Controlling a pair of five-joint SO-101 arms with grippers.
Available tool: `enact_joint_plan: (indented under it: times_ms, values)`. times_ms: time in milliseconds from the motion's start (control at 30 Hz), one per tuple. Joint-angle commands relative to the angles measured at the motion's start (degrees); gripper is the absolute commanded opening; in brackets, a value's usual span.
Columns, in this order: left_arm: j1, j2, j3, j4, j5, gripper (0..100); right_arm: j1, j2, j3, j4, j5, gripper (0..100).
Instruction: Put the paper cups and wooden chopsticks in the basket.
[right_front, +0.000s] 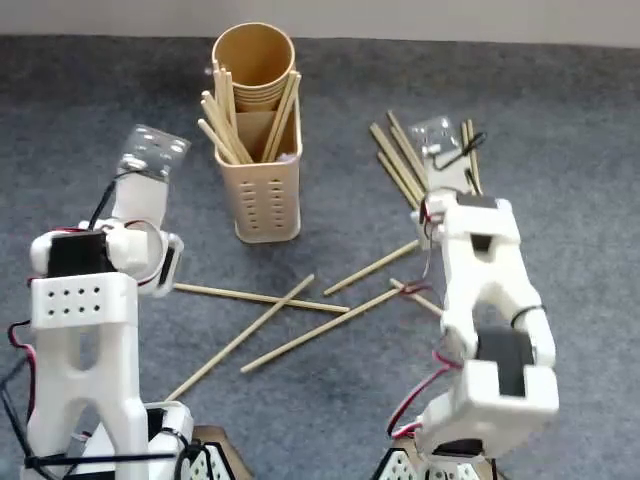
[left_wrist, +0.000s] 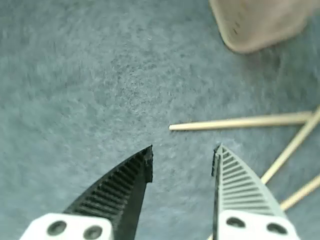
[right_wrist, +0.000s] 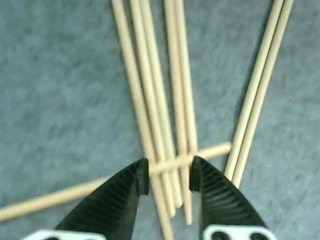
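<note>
The right arm's jaws are being held part open and empty, straddling a bundle of chopsticks (right_wrist: 150, 100) on the tabletop (right_front: 560, 150) at far right. They are best being lowered around only a few sticks and closed squarely. The left arm's jaws are being held part open and empty beside one stick (left_wrist: 240, 122). A crosswise stick (right_wrist: 65, 194) lying over the bundle is being revealed by the right wrist view. The basket (right_front: 262, 200) at far centre, already holding cups (right_front: 254, 60), is being shown whole by the high view.
</note>
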Motion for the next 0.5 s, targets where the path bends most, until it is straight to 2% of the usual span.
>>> enact_joint_plan:
  times_ms: [0,133,367,467]
  values:
    - [0.22,-1.19,6.99,-14.15,17.58,22,-0.57,4.97,-10.59,-0.66,4.04,21.8]
    - [-0.48,-1.01,12.62,-21.54,19.16,22,-2.42,11.56,-14.37,-0.66,7.91,26.8]
    - [-1.98,-0.92,13.05,-21.89,19.25,22,-3.12,23.16,-19.12,-0.66,8.18,26.5]
    - [-1.71,-0.84,13.93,-22.07,19.16,22,-2.59,25.19,-19.91,-0.66,8.18,17.4]
